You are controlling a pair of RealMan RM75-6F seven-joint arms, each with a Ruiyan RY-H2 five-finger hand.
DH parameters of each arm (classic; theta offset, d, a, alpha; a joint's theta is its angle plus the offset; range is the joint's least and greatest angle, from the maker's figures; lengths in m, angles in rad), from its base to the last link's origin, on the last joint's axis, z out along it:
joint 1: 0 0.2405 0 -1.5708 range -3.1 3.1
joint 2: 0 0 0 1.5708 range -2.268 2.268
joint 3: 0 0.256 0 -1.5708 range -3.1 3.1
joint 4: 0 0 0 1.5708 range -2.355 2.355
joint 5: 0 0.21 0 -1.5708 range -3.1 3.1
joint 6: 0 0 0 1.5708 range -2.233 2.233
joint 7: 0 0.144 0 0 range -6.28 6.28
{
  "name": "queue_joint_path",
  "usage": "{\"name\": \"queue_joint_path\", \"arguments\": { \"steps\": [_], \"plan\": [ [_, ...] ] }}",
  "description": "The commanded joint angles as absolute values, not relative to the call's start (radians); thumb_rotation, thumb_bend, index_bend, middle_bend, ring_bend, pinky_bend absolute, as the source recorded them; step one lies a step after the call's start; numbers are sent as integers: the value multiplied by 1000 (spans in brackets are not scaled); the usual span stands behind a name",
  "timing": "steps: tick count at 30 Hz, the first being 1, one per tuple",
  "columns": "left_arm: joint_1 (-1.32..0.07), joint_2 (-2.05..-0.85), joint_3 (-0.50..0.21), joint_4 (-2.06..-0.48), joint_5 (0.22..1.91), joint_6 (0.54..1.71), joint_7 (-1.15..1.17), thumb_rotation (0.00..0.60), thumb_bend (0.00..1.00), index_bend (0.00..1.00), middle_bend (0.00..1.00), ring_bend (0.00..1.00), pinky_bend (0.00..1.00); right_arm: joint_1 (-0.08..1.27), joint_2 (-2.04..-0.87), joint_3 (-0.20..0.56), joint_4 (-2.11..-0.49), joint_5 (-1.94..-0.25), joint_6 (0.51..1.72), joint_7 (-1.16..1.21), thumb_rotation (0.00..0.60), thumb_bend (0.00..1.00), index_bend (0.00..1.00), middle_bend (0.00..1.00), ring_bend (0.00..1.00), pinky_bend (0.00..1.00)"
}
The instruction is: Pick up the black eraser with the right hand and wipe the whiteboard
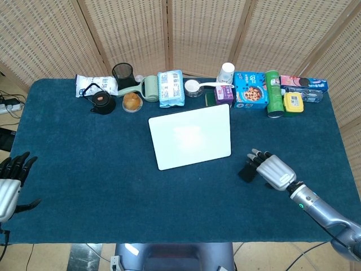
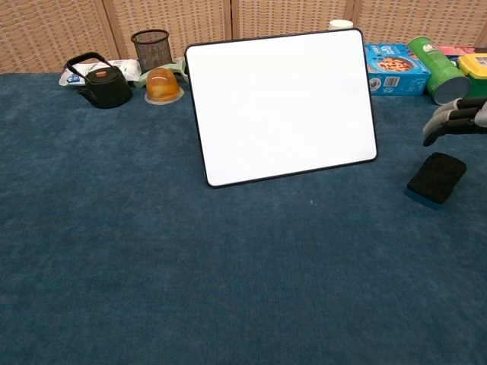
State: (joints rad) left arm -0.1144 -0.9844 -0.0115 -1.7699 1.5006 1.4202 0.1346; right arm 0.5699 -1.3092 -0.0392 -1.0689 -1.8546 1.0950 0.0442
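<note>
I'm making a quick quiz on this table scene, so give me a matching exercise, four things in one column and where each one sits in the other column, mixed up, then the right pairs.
Things:
1. black eraser
2. whiteboard
3. black teapot
4. green can

Places:
A. back row, toward the table's left end
B. middle of the table
C. lying in the back row, right of the blue box
D. on the cloth just below the right hand, right of the board

Pairs: 1-D, 2-B, 3-A, 4-C
</note>
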Motion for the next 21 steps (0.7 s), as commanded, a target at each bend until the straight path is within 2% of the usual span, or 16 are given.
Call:
{"name": "queue_joint_path", "arguments": {
  "steps": [1, 14, 21],
  "plan": [
    [-116, -984, -12, -1768, 1500, 1418, 132, 600, 112, 0, 0, 0, 5, 584, -1327, -43, -1064, -1841, 1074, 29, 600, 106, 208, 197, 157, 375],
    [-113, -978, -10, -1765, 1504, 1423, 115, 600, 112, 0, 0, 0, 5, 654, -1385, -56, -1021, -1805, 972, -21, 600, 129, 220, 245, 186, 412],
    [-113, -977, -11, -1765, 1503, 1424, 111, 600, 112, 0, 0, 0, 4, 670, -1408, -65, -995, -1802, 966, -48, 600, 131, 248, 284, 218, 426]
  ]
}}
